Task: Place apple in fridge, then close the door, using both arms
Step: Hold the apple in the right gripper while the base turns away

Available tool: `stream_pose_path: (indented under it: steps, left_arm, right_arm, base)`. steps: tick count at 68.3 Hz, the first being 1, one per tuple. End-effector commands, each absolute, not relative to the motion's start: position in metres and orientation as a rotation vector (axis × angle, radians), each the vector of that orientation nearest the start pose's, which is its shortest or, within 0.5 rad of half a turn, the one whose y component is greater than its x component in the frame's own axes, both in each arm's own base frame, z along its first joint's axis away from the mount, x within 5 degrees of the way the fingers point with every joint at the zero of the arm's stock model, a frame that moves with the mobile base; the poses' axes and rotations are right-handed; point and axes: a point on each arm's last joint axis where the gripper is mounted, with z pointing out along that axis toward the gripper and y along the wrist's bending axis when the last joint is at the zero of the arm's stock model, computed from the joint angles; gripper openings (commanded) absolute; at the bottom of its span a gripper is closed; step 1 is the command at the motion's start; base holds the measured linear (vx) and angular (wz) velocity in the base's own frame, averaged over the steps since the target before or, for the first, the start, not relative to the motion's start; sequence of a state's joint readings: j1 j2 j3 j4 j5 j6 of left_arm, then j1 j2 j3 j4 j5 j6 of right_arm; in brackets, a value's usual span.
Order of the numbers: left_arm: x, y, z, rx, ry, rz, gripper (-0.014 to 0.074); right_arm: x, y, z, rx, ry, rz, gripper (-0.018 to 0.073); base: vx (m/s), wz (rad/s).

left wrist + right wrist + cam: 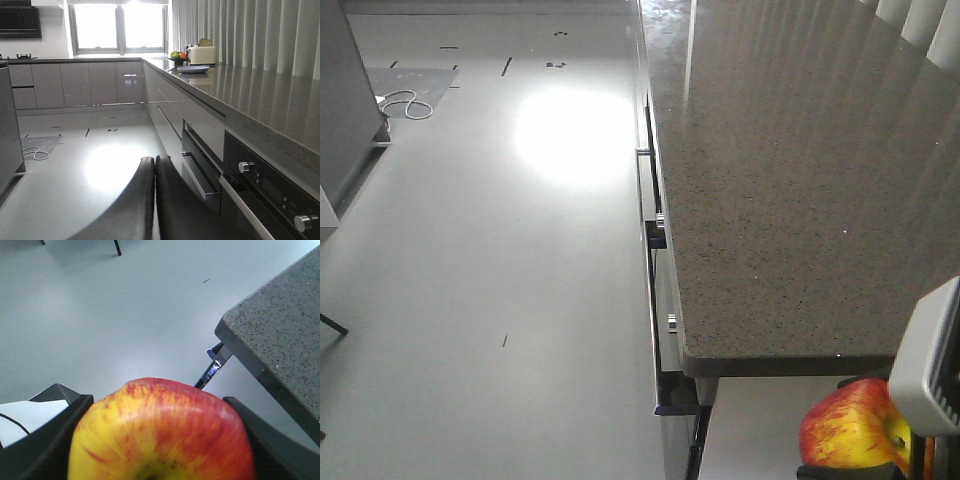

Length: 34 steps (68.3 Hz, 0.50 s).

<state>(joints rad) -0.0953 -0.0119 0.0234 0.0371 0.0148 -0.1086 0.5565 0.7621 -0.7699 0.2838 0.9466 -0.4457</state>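
The pale floor takes up most of the scene, below both tools and open ahead of them. The grey stone surface runs along the right side of the right tool. Its near corner lies just beside and above that tool, so the tool hangs off the surface over bare floor rather than over the stone. Cabinet fronts and an oven line the side ahead and to the right of the left tool.

The fridge and its door cannot be made out with any certainty: no white interior or shelf bins show in any view. The placing step therefore reads as not yet begun, and this looks like the carrying stretch.

The right tool grips the apple between its two black fingers, one on each flank. The red and yellow skin bulges up between them and the stem dimple faces the wrist camera. Held this way from the sides, the fruit should slide onto a shelf without rolling.

The left tool is closed on nothing, its two dark fingers pressed together and pointing along the floor. It is probably left free for the door.
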Motion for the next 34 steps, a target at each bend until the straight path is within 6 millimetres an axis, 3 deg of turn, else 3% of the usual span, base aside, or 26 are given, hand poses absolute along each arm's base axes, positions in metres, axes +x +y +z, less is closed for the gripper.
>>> stream_pose_path:
  steps: [1,34]
  left_arm:
    - [0.0532,-0.0054,0.2175,0.009,1.410,-0.156,-0.0006]
    - [0.0532,-0.0054,0.2175,0.009,1.410,-0.156,-0.0006]
  right_arm:
    - [0.0986,0.0858,0.3422,-1.012,2.060,0.420,0.0254]
    - [0.0971,0.0849,0.3432,-1.010,2.053,0.421,0.0254]
  base:
    - [0.00,0.00]
    - [0.00,0.00]
